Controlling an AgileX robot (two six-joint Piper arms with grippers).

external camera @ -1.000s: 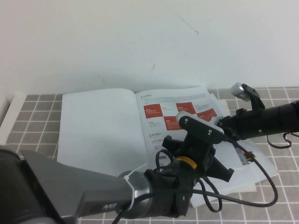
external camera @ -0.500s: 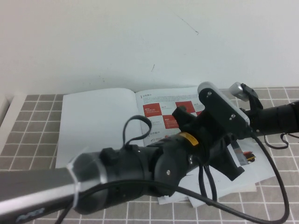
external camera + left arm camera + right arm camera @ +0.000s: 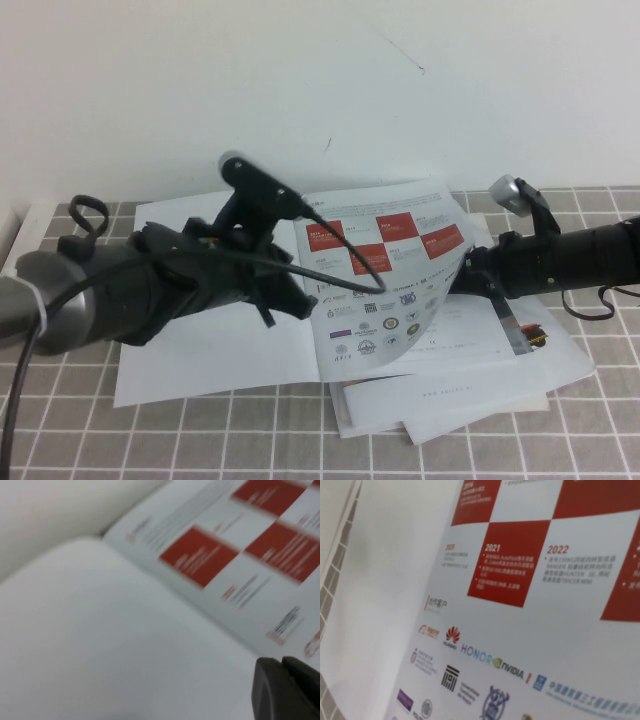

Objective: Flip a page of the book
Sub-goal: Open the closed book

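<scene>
The book (image 3: 210, 290) lies open on the tiled table, its left page blank white. The page (image 3: 390, 290), with red checker squares above rows of logos, is lifted off the right side and bows toward the spine. My right gripper (image 3: 470, 268) is at the page's outer edge, shut on it; the page fills the right wrist view (image 3: 520, 580) and hides the fingers. My left gripper (image 3: 290, 300) hovers over the blank left page near the spine, shut and empty. Its dark fingertips (image 3: 272, 685) show pressed together, with the red squares (image 3: 200, 555) beyond.
Loose white sheets (image 3: 450, 410) stick out under the book's front right corner. Grey tiles (image 3: 60, 400) surround the book and a white wall (image 3: 300, 80) stands behind it. The right arm's cables (image 3: 590, 300) trail at the right.
My left arm has swung from above the right page across to the blank left page. The checkered page has risen and curled toward the spine. The right arm has hardly moved.
</scene>
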